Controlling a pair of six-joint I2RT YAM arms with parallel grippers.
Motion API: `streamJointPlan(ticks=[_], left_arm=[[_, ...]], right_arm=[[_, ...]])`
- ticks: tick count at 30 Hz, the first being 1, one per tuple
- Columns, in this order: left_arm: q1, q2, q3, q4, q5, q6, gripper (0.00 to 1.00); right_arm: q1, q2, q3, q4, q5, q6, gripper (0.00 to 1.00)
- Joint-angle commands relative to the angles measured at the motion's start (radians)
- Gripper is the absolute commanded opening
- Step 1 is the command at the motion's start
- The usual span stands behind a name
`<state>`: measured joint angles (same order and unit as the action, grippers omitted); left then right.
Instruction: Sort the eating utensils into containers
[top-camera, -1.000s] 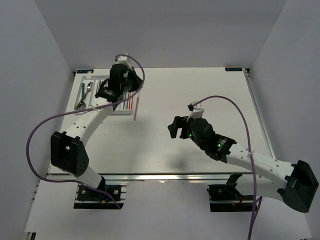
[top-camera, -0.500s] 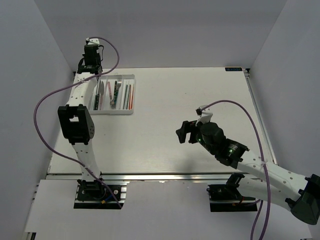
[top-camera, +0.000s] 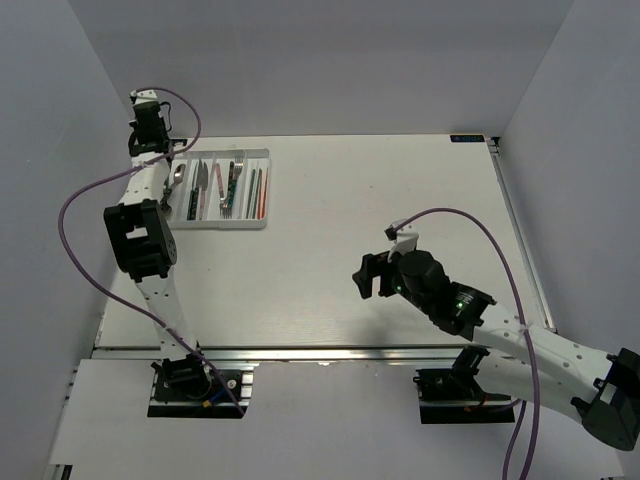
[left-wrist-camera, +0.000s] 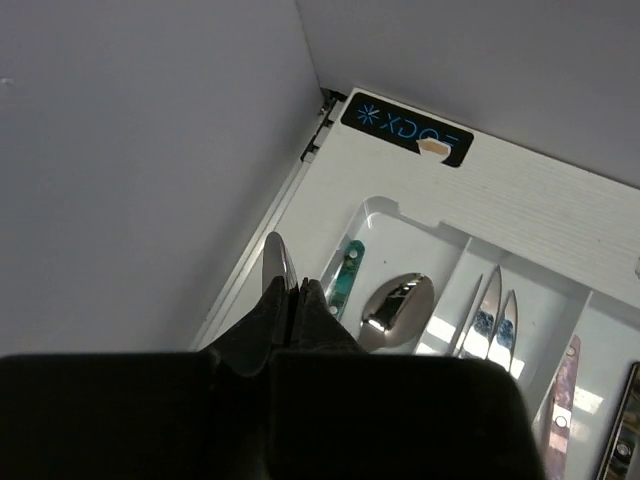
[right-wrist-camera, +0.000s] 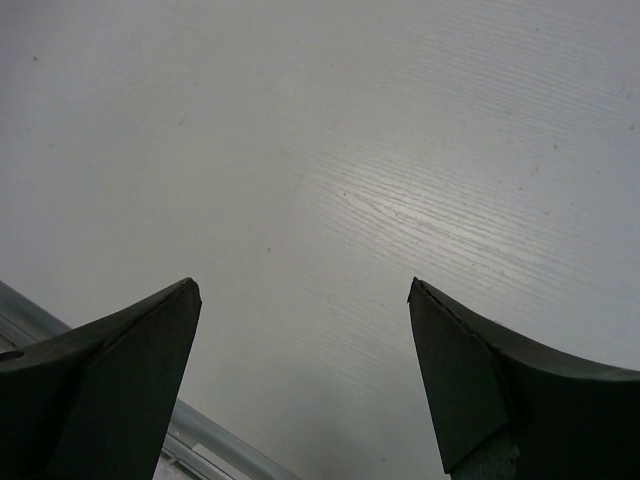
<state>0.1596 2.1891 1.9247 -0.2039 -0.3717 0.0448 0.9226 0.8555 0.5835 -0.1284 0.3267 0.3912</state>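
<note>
The white cutlery tray (top-camera: 225, 226) lies at the far left of the table, with forks (top-camera: 229, 188), knives (top-camera: 200, 185) and red-orange chopsticks (top-camera: 262, 190) in its compartments. My left gripper (top-camera: 149, 140) is beyond the tray's far-left corner. In the left wrist view it (left-wrist-camera: 292, 285) is shut on a thin silver utensil tip (left-wrist-camera: 277, 260), seen edge-on. Below it are the tray rim (left-wrist-camera: 400, 208), a teal handle (left-wrist-camera: 345, 280), a spoon bowl (left-wrist-camera: 398, 310) and knife blades (left-wrist-camera: 490, 310). My right gripper (top-camera: 368, 275) (right-wrist-camera: 305, 290) is open and empty over bare table.
The left wall (left-wrist-camera: 130, 150) stands close beside my left gripper. A black label (left-wrist-camera: 405, 125) marks the table's far-left corner. A metal rail (right-wrist-camera: 215, 450) runs along the near table edge under my right gripper.
My left arm has swung from over the tray to the far-left corner by the wall. The red chopstick beside the tray's right edge is gone from there. My right gripper has drawn back towards the near edge.
</note>
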Motion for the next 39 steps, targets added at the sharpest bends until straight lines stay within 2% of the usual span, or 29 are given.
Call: streamJointPlan(ticks=[1,9,16,20,22,27,34,39], left_arm=[[-0.002,-0.002,0.043,0.06,0.054,-0.036,0.0],[0.014,0.109,0.171,0.011,0.082,-0.114,0.0],[0.012,0.146,0.157,-0.002,0.06,-0.118,0.0],[0.012,0.129,0.074,0.035,0.019,-0.118,0.0],[0.012,0.124,0.053,0.04,0.011,-0.112,0.08],[0.012,0.101,0.002,0.055,0.022,-0.106,0.16],[0.012,0.098,-0.015,0.057,0.025,-0.106,0.35],[0.014,0.081,0.017,0.031,0.022,-0.132,0.59]], right_arm=[[-0.004,0.042,-0.005,0.075,-0.023,-0.023,0.89],[-0.008,0.12,-0.027,0.146,-0.058,-0.017,0.89],[-0.019,0.14,-0.025,0.151,-0.066,-0.02,0.89],[-0.025,0.131,-0.031,0.153,-0.061,-0.023,0.89],[-0.027,0.132,-0.031,0.153,-0.063,-0.023,0.89],[-0.028,0.143,-0.034,0.157,-0.067,-0.02,0.89],[-0.03,0.14,-0.037,0.154,-0.068,-0.017,0.89],[-0.03,0.139,-0.037,0.151,-0.064,-0.015,0.89]])
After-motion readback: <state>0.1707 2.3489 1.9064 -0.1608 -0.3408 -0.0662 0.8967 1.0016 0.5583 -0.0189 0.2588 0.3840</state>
